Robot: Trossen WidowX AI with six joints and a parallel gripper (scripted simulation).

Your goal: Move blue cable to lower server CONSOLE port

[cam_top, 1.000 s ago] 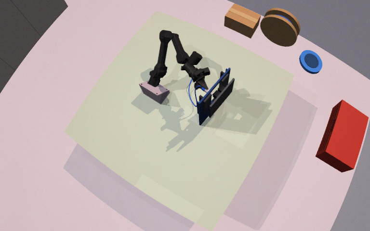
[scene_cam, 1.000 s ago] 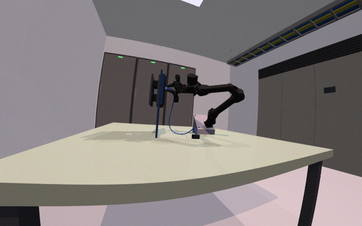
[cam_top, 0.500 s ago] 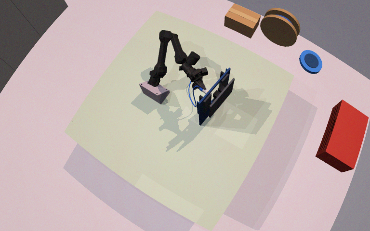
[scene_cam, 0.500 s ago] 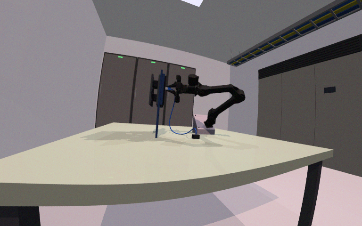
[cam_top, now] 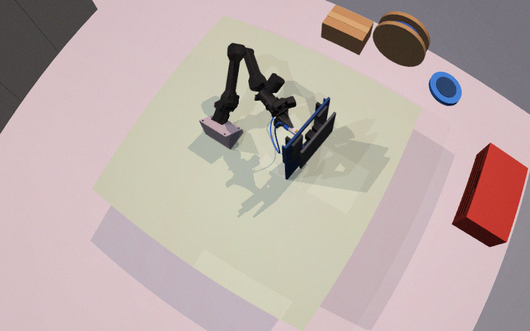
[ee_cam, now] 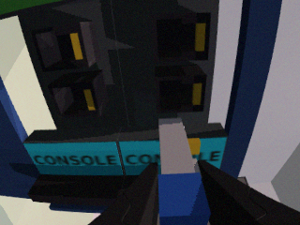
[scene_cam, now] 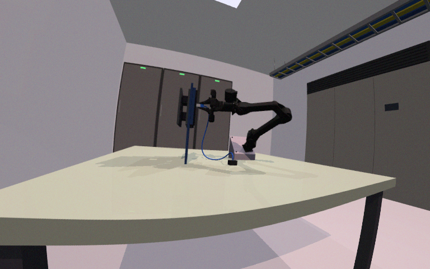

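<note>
Plug (cam_top: 291, 131) (scene_cam: 199, 105) (ee_cam: 177, 150), boxy and smooth, is pinched by the nearly closed pincer (cam_top: 290, 127) (scene_cam: 200, 106) (ee_cam: 176, 168), left of the black arm (scene_cam: 261, 106) from here.

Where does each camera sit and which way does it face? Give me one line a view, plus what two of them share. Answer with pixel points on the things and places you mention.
Top: high above the table (cam_top: 234, 249), looking down; the whole arm and base (cam_top: 221, 130) (scene_cam: 250, 156) show.
Exterior: beside the table, near tabletop height, facing the arm side-on; arm and base show.
Wrist: on the arm near the gripper (cam_top: 290, 127) (scene_cam: 197, 106) (ee_cam: 180, 171), facing the ports; only fingers show.
Top and exterior share the blue cable (cam_top: 272, 136) (scene_cam: 202, 142).
</note>
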